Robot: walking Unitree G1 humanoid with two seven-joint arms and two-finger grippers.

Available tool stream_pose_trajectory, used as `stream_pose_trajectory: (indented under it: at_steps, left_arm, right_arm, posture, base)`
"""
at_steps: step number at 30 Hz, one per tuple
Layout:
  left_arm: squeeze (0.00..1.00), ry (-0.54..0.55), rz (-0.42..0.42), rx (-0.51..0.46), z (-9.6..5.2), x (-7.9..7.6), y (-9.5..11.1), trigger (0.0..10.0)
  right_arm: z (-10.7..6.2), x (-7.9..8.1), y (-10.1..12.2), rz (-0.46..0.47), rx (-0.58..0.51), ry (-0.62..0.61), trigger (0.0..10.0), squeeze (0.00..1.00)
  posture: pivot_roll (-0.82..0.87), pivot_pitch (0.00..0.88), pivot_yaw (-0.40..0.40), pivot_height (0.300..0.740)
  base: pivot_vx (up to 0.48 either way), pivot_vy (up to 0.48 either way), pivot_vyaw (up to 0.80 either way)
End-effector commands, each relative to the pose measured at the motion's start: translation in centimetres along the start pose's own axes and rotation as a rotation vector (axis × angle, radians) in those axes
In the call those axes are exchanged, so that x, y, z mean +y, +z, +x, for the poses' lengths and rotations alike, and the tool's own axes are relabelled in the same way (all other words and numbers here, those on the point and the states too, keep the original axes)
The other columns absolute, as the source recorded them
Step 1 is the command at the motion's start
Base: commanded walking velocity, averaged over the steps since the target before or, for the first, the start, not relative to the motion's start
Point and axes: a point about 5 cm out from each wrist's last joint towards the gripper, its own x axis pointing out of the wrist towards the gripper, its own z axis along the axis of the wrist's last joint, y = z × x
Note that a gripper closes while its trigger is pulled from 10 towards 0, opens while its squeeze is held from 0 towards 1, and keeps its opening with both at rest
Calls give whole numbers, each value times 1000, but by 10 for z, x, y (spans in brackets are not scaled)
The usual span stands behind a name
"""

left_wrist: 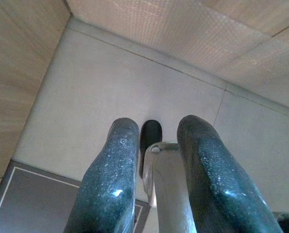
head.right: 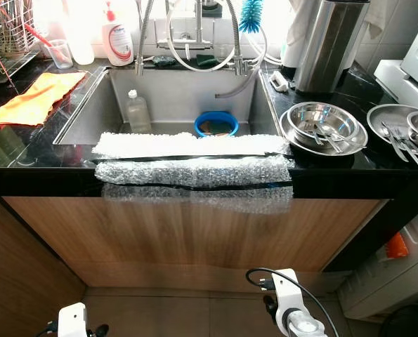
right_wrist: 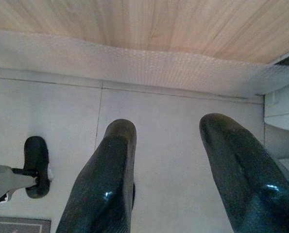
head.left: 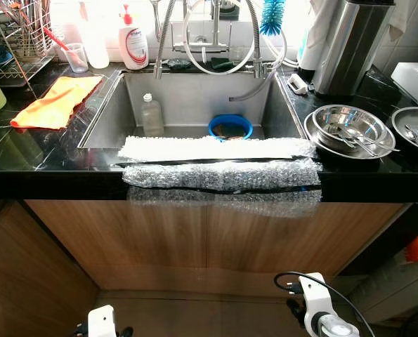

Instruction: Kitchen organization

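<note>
A steel sink (head.left: pixel 194 98) is set in the black counter ahead of me. In it stand a clear plastic bottle (head.left: pixel 152 116) and a blue bowl (head.left: pixel 230 127). An orange cloth (head.left: pixel 57 101) lies on the counter left of the sink. To the right of the sink, nested steel bowls (head.left: pixel 349 128) hold cutlery. Both arms hang idle low by the wooden cabinet. My left gripper (left_wrist: pixel 156 128) is open over the floor tiles, holding nothing. My right gripper (right_wrist: pixel 168 126) is open wider and also holds nothing.
Bubble wrap (head.left: pixel 219 173) pads the sink's front edge. A soap dispenser (head.left: pixel 133 43), a measuring cup (head.left: pixel 76 57) and a dish rack (head.left: pixel 22 35) stand at the back left. A tall steel canister (head.left: pixel 349 45) and another steel plate (head.left: pixel 414 126) are on the right.
</note>
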Motion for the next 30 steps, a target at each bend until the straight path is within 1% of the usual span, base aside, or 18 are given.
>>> stream_pose_trajectory:
  at_steps: [1,6,10,14,16,20,21,22,25,27,30]
  left_arm:
    - [0,27,-14,6,0,6,0,10000]
    - [0,53,-21,21,-4,16,-7,10000]
    - [0,59,-21,27,-6,19,-11,10000]
    - [0,81,-34,37,-9,25,-15,10000]
    - [0,81,-26,53,-11,29,-20,10000]
    - [0,76,-15,71,-14,32,-26,10000]
    - [0,78,-16,76,-15,36,-28,10000]
    - [0,88,-17,79,-18,44,-31,10000]
    - [0,109,-37,66,-23,61,-29,10000]
    - [0,115,-24,79,-26,68,-31,10000]
    - [0,112,-4,99,-28,71,-34,10000]
  right_arm:
    - [0,1,1,0,2,-2,10000,0]
    - [1,2,0,-2,7,-2,10000,0]
    - [0,2,-1,-3,9,-3,10000,0]
    - [0,3,-3,3,8,-8,10000,0]
    - [0,2,-3,15,3,-15,10000,0]
    - [0,0,-3,18,1,-22,10000,0]
    - [0,-1,-3,20,2,-28,10000,0]
    - [0,-1,-3,22,6,-35,10000,0]
    - [0,1,-5,34,10,-40,10000,0]
    - [-1,3,-9,58,13,-47,10000,0]
    - [-1,5,-13,79,21,-56,10000,0]
  posture:
    - [-104,0,-7,740]
    - [-89,0,-9,740]
    - [-80,0,-11,740]
    - [-94,0,5,740]
    - [-124,0,26,740]
    - [-130,0,30,740]
    - [-129,0,26,740]
    - [-121,0,26,740]
    - [-153,0,44,740]
    - [-188,0,73,740]
    - [-203,0,87,740]
  base:
    - [0,0,0]
    - [0,0,0]
    - [0,0,0]
    - [0,0,0]
    - [0,0,0]
    - [0,0,0]
    - [0,0,0]
    - [0,0,0]
    - [0,0,0]
    - [0,0,0]
    - [0,0,0]
